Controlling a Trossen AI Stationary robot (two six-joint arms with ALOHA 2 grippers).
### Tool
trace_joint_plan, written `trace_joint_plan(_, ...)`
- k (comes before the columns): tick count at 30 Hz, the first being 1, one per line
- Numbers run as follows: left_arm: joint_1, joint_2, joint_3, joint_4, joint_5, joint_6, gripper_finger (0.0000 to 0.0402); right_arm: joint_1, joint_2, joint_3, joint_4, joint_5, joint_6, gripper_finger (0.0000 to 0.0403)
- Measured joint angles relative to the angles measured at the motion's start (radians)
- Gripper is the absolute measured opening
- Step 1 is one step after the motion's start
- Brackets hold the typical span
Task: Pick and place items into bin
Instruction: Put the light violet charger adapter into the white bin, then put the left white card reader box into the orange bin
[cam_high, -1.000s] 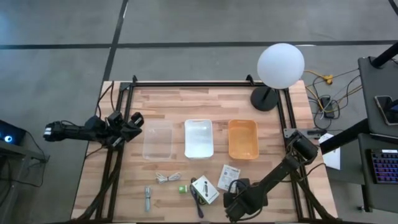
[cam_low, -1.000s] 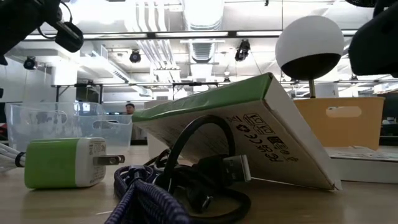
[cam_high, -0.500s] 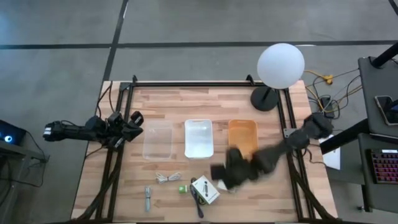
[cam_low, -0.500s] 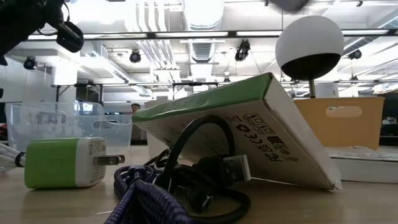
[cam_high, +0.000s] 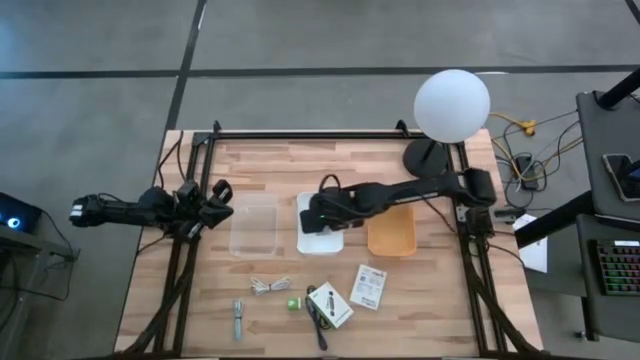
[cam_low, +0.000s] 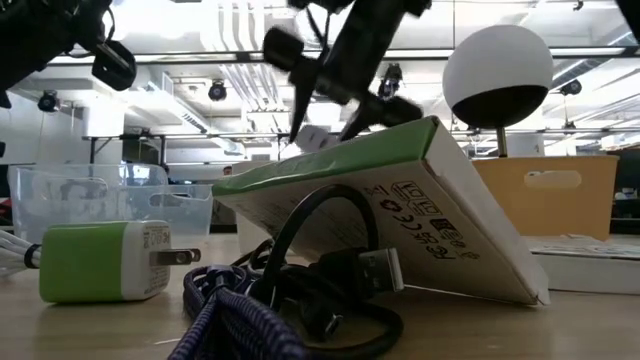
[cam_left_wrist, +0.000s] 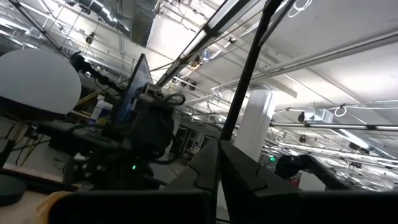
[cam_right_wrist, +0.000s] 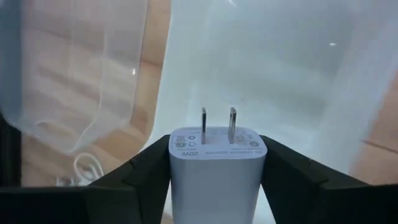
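My right gripper (cam_high: 318, 213) hangs above the white middle bin (cam_high: 320, 240), shut on a small white plug adapter (cam_right_wrist: 217, 162) with two metal prongs; in the low view the gripper (cam_low: 322, 115) is raised high. On the near part of the table lie a pale cable bundle (cam_high: 270, 285), a green plug (cam_high: 293, 302), a grey metal stick (cam_high: 238, 318), a white-and-green box (cam_high: 330, 303) leaning on a black cable (cam_high: 318, 325), and a white printed packet (cam_high: 368, 286). My left gripper (cam_high: 212, 203) waits shut at the table's left edge. My right gripper pinches the white plug adapter by its two opposite side faces (cam_right_wrist: 177, 168) between the two fingers (cam_right_wrist: 143, 174). The prongs (cam_right_wrist: 217, 118) point away from the wrist, toward the bin floor. The fingers come from above, slanting down. The adapter is lifted clear over the white bin.
A clear bin (cam_high: 254, 225) stands left of the white one and an orange bin (cam_high: 390, 225) right of it. A lamp with a white globe (cam_high: 452, 103) stands at the far right corner. A dark metal frame (cam_high: 330, 135) runs around the table.
My right arm has swung from the table's near right corner up and toward the far left, passing over the printed packet, and now stands over the white middle bin. The items on the table have stayed in place.
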Motion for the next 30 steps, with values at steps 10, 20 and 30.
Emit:
trace_joint_plan(10,0.0,-0.006,0.0,0.002,0.002,-0.007,0.0,0.051,0.047,0.233,-0.284,0.172,-0.312,0.0322)
trace_joint_plan(20,0.0,-0.004,0.0,0.003,0.008,-0.005,0.0,0.449,0.041,0.325,-0.567,0.199,-0.435,0.0325)
trace_joint_plan(30,-0.007,0.025,0.051,-0.311,0.07,-0.001,0.0,0.63,0.185,0.341,-0.477,0.22,-0.314,0.0313)
